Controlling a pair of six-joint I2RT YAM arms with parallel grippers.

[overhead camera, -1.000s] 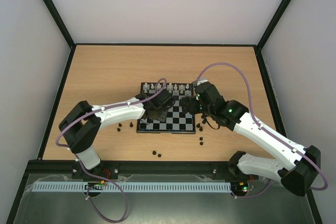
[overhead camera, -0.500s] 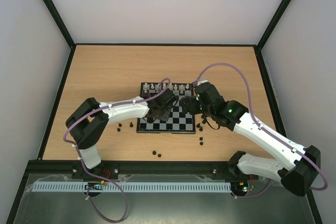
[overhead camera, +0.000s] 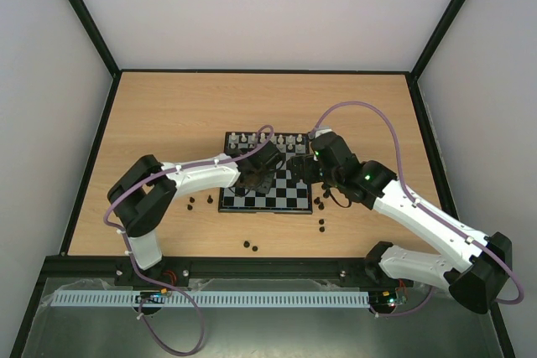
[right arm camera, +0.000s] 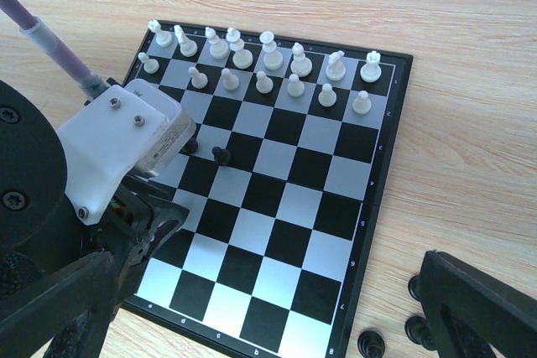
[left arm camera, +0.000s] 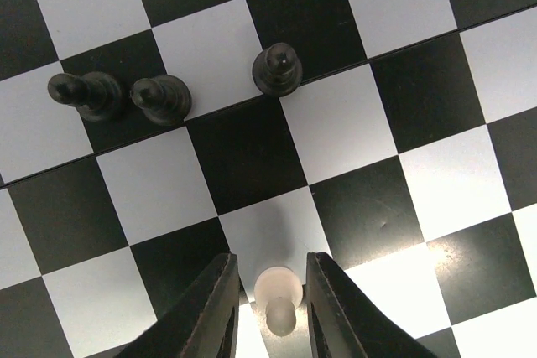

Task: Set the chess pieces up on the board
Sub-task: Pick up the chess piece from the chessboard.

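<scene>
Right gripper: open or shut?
Open. In its wrist view the right gripper's fingers stand far apart at the bottom corners, holding nothing.

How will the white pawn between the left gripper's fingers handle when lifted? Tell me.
The white pawn looks tiny, so it is probably light and likely rigid. Its rounded head may slip between the flat fingers. Standing on a small base, it could tip if nudged off-centre.

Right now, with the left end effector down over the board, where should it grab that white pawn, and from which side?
Take the white pawn around its slim upper body, coming straight down from above. It stands upright on the board with no piece close beside it, so the left end effector can straddle it, as it does now. Whether it touches yet is unclear.
</scene>
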